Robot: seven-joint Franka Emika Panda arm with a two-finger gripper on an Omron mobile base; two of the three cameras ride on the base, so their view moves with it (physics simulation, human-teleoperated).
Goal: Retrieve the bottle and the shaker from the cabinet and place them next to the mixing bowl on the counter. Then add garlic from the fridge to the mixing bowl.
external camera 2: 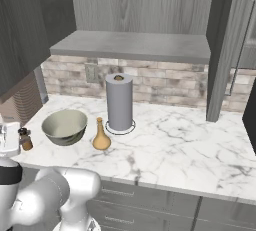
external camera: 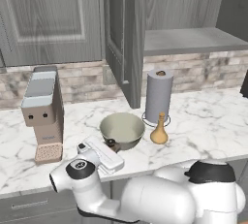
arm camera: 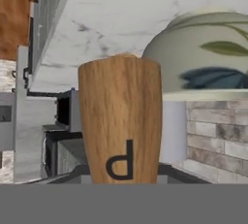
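The tool [external camera: 110, 146] sits low over the front of the worktop [external camera: 203, 121], just left of the mixing bowl, and it appears closed around the shaker [external camera: 112, 144], whose dark top pokes out beside the white hand. From the right base view the shaker [external camera 2: 24, 139] shows as a small brown body with a dark cap, close against the hand and apart from the bowl's left side. In the hand view the wooden shaker [arm camera: 121, 121] stands right in front of the camera, with a dark letter on its face; the finger tips themselves are hidden, so the grip is judged from how closely the shaker sits to the hand.

The mixing bowl [external camera: 122, 129] rests on the marble worktop, pale green-grey. Just to its right stands the bottle [external camera: 159, 131], an orange-tan gourd shape with a narrow neck, upright and near the bowl but not touching it. Behind the bottle is a paper towel roll [external camera: 158, 95] on its holder. A coffee machine [external camera: 43, 111] stands well to the left. Above, the cabinet [external camera: 193, 39] hangs open, its door [external camera: 123, 39] swung outward.
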